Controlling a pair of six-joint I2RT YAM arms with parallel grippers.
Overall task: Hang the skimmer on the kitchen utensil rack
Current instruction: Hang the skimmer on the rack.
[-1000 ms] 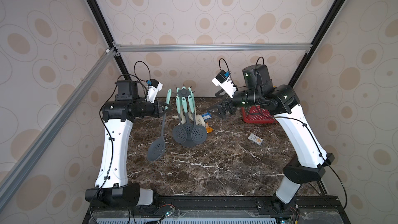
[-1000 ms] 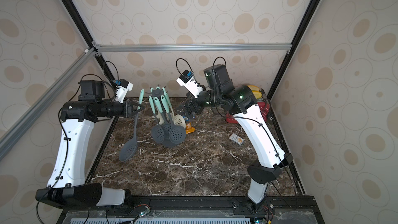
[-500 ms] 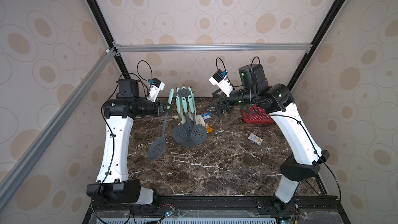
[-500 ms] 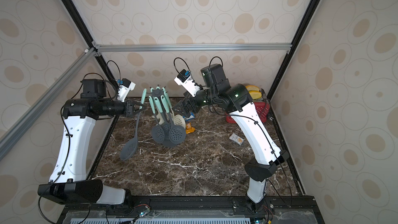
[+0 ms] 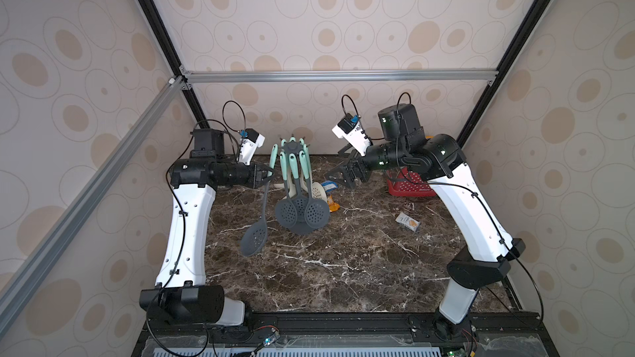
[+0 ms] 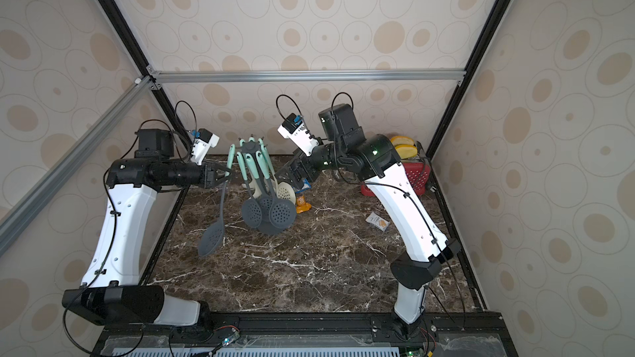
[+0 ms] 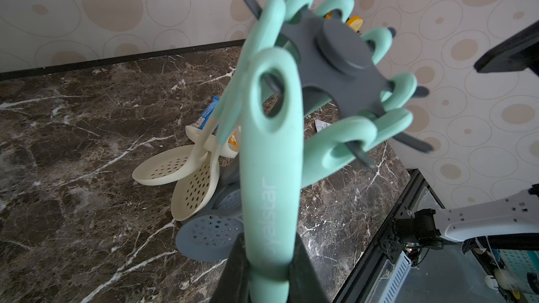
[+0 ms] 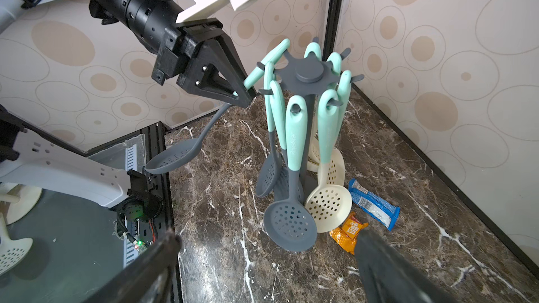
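1. Marble tabletop (image 5: 343,269), brown-veined, inside patterned walls.
2. Kitchen utensil rack (image 5: 292,147): upright at the rear, left of centre, with hanging skimmers (image 5: 300,211) on its hooks.
3. Skimmer (image 5: 255,242): grey head, mint handle, off the tabletop. Its handle end is at the rack's crown, and in the left wrist view a hook shows through its hole.
4. Left gripper (image 5: 266,175): clamped on the skimmer's handle.
5. Right gripper (image 5: 338,166): jaws wide, empty, near the rack's right side.
6. Red basket (image 5: 409,187): rear right.
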